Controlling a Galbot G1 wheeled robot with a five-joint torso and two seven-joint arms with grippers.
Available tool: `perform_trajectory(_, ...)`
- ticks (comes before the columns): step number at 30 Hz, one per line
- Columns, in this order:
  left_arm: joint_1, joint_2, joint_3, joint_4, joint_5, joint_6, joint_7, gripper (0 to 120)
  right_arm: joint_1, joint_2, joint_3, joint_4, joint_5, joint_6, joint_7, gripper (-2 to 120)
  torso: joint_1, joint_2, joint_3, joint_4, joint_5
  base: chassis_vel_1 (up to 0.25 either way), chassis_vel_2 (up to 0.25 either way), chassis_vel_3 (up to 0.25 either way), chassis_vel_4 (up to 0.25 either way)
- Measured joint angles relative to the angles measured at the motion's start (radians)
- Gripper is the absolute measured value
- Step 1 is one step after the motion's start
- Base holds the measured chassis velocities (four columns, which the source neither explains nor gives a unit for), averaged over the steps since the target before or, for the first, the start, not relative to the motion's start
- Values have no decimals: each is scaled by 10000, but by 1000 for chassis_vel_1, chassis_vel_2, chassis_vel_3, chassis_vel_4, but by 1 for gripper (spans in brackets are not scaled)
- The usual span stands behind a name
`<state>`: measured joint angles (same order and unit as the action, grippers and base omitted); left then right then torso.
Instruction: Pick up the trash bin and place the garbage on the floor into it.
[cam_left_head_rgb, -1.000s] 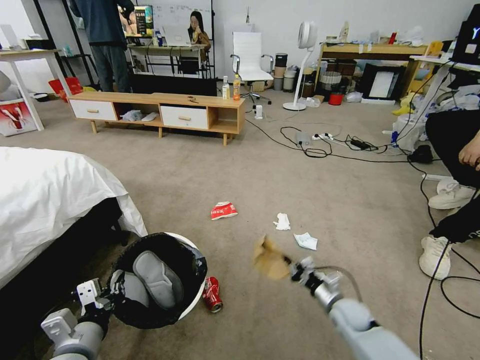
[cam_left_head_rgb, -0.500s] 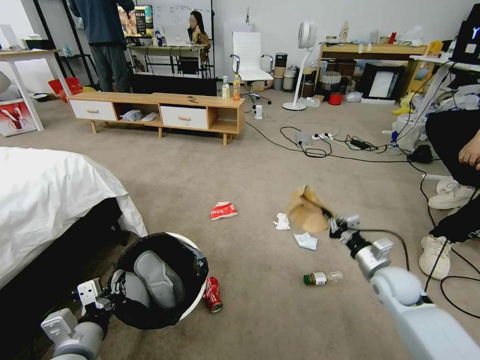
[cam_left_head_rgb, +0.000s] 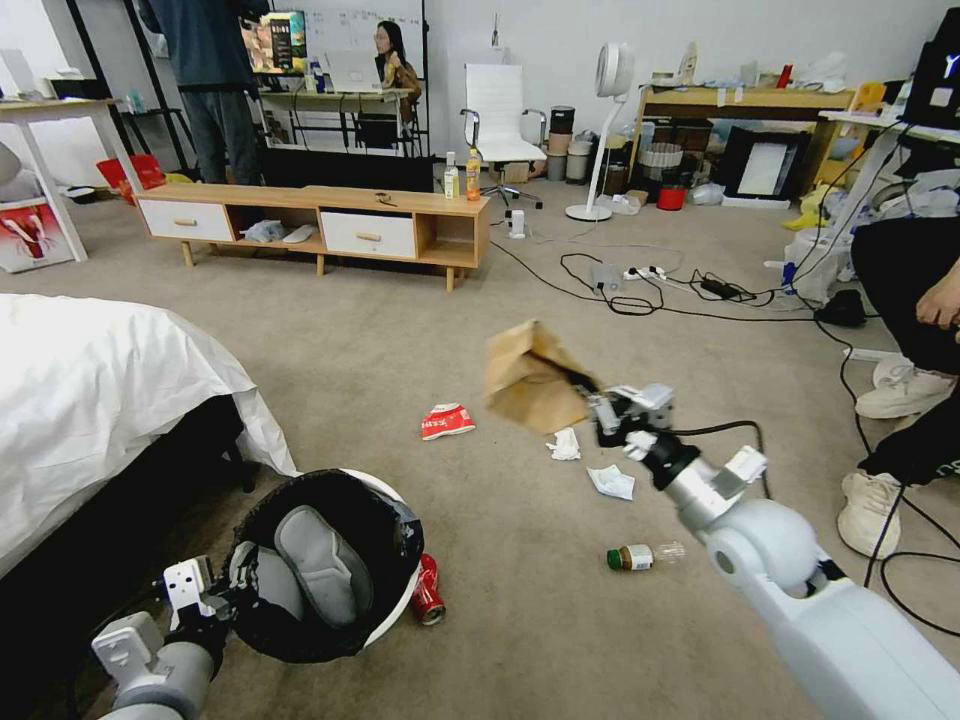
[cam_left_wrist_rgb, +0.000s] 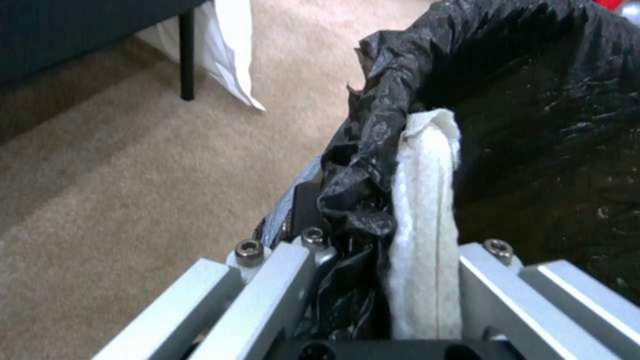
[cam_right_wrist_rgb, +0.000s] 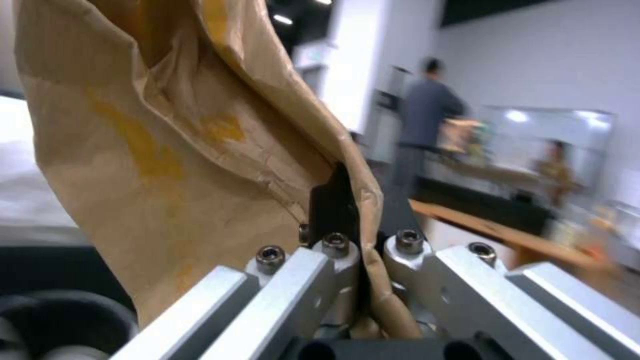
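Brown paper bag (cam_left_head_rgb: 528, 378) pinched in right gripper (cam_left_head_rgb: 596, 398).

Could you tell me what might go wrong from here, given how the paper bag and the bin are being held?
The right pincer grips the brown paper bag only by an edge, in the air well away from the trash bin; the bag could slip or tear and fall back onto the floor.

The left pincer holds the bin by its rim and the black liner; the liner could pull loose.

The bin's opening is partly taken up by a grey object, so the bulky bag might catch on the rim.
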<state>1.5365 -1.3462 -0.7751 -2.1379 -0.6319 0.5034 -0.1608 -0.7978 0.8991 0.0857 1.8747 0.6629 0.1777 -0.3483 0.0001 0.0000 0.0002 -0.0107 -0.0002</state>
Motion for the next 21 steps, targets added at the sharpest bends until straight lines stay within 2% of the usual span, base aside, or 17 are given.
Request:
perform_trajectory(2, -170, 122, 129, -2, 61, 209, -89, 6, 643, 3, -834, 54, 176, 155, -285, 0, 1, 0, 0, -1, 0, 0, 0, 0, 0)
perform_trajectory(5, -255, 165, 189, -13, 90, 304, -120, 6, 873, 39, -1168, 58, 199, 204, -384, 0, 0, 0, 0, -2, -1, 0, 0, 0, 0)
perform_trajectory(10, -361, 203, 414, -139, 31, 615, -261, 6, 1273, 281, -2487, -165, 199, 256, -488, 0, 0, 0, 0, -4, 2, 0, 0, 0, 0)
perform_trajectory(21, -393, 160, 806, -213, 74, 966, -678, 6, 1578, 613, -3817, -527, 265, 135, -439, 0, 0, 0, 0, -4, 1, 0, 0, 0, 0)
